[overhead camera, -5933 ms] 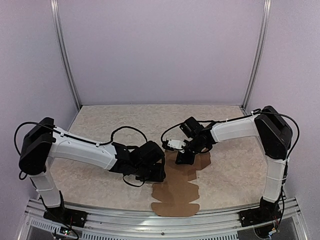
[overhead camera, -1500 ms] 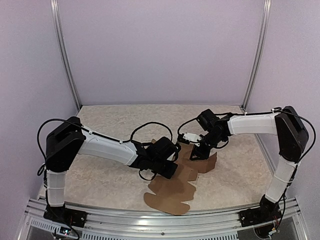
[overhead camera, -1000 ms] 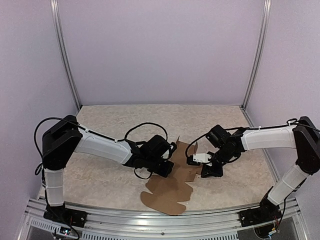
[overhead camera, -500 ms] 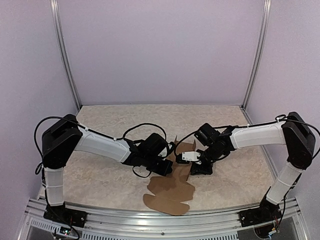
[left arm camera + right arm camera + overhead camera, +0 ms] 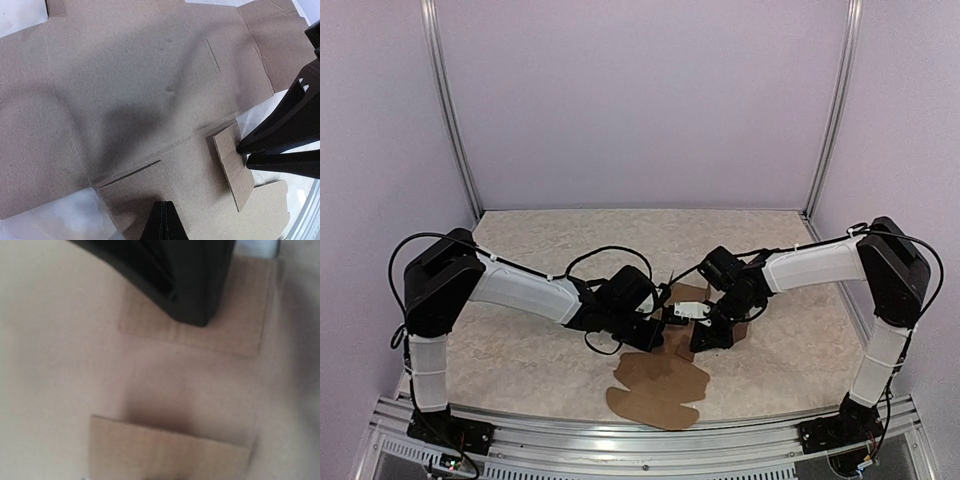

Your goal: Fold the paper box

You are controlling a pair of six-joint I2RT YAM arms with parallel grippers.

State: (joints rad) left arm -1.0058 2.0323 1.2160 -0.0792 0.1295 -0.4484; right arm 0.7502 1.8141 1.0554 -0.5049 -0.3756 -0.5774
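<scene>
My right gripper (image 5: pixel 704 338) has swung back in from the right over the last second and now sits just beside the left gripper (image 5: pixel 655 340) at mid-bench, so both work the same patch of the paper box (image 5: pixel 658 392). The box is no longer a flat strip. Its near end lies on the bench (image 5: pixel 520 260) close to the front rail, turned a little from where it first lay, while its far flaps are bunched and partly lifted between the two arms. I read that as a few flaps already creased and raised, with nearly all of the folding left to do. The overhead view gives me only that layout — the arms hide the contact itself. The left wrist view shows it: the left jaws are pressed together, tip down on the cardboard near its edge as if pinning it, and the right fingers (image 5: pixel 285 125) come in from the side against a small tab (image 5: pixel 231 172) that stands up from the sheet. The right jaws show a thin gap, and I cannot tell whether they nip the tab or merely push it. The right wrist view is blurred and very close; it adds a second tab (image 5: pixel 167 450) lying below the one under a black finger (image 5: pixel 195 285), but nothing about grip.
</scene>
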